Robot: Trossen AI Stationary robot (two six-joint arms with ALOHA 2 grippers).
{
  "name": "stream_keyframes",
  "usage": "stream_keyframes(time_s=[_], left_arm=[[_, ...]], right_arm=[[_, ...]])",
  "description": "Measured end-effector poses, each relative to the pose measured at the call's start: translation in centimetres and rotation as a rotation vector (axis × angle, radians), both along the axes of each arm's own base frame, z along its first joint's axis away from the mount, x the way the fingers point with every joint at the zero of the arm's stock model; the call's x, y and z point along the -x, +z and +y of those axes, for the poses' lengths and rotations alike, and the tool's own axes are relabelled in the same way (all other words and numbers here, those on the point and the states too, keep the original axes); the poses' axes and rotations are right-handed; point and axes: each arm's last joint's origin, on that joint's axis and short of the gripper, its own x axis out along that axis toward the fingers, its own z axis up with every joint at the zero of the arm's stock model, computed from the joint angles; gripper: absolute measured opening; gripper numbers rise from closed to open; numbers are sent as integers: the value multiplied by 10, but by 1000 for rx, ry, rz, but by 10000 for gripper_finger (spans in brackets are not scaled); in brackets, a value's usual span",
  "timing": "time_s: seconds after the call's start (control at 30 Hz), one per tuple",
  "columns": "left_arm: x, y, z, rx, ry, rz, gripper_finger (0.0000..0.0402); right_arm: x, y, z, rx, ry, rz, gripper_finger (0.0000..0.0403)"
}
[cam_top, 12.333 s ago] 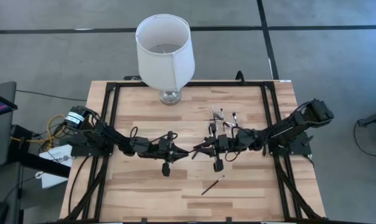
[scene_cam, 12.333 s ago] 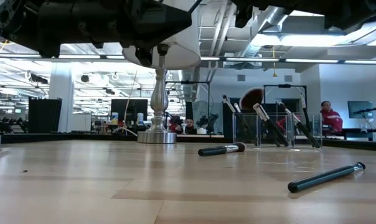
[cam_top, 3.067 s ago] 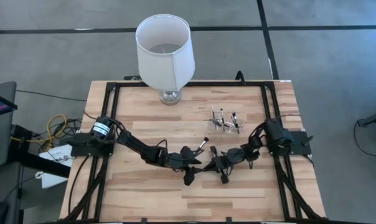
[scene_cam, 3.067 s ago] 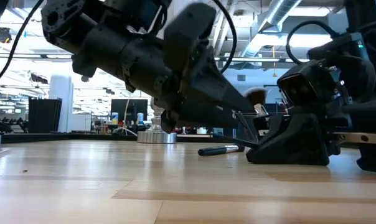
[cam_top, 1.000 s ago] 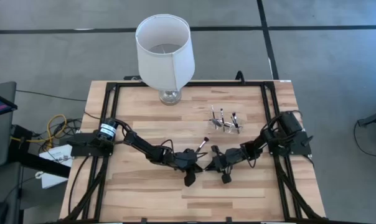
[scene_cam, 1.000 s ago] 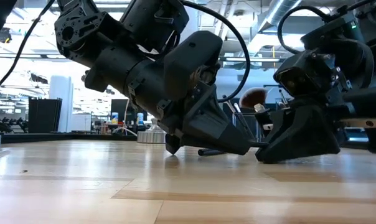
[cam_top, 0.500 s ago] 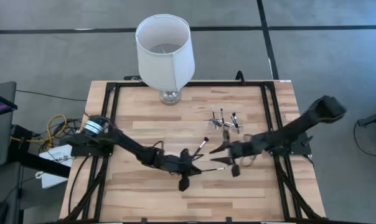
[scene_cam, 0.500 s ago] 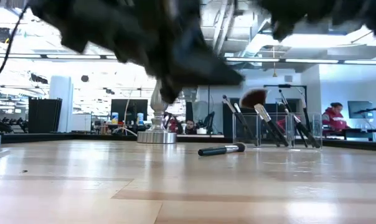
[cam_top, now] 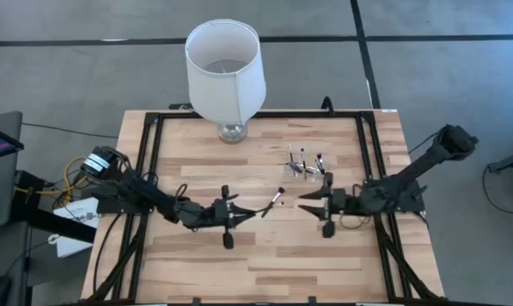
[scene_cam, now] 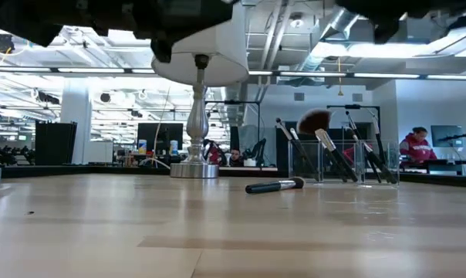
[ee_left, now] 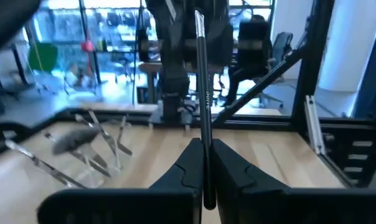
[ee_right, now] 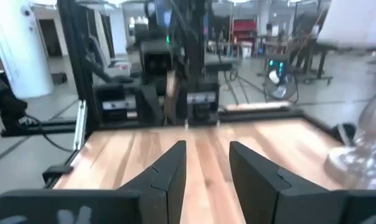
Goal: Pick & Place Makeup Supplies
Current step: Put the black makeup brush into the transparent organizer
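My left gripper hovers over the table's near middle, shut on a thin dark makeup brush. My right gripper faces it from the right, open, with nothing between its fingers. A second brush lies flat on the wood between the two grippers and also shows in the low view. Several more brushes stand tilted in the clear holder behind it, one with a fluffy head. My left gripper pinches the brush's dark handle between its two fingers, a little above the handle's free end. The fingers come level from the table's left. The brush runs on past the fingertips, its metal ferrule end away from me, lifted clear of the table.
A white-shaded lamp on a metal base stands at the table's far middle. A black frame runs round the tabletop. Bare wood lies along the near edge.
The two grippers, close together low over the near middle a second ago, have drawn apart. My left has gone toward the left edge with the brush, my right toward the right edge. Both have risen to the top of the low view. The lying brush has stayed put.
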Motion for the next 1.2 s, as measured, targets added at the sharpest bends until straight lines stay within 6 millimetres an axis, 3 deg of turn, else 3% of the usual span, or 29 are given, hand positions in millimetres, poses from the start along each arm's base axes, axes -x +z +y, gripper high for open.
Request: stream_keyframes(time_s=[0.1, 0.27, 0.57, 0.93, 1.2], left_arm=[[-1, 1, 0, -28, 29, -28, 13], [-2, 2, 3, -63, 67, -27, 13], [-2, 2, 3, -67, 78, -31, 13], [-2, 1, 3, -72, 78, -23, 14], [-2, 1, 3, -72, 79, -23, 15]], right_arm=[[-20, -14, -3, -12, -11, 6, 114], [-54, -18, -7, -35, 15, -82, 114], [-99, -10, -9, -28, 43, -106, 114], [-100, 4, -8, -41, 73, -157, 109], [-101, 0, -7, -30, 73, -124, 32]])
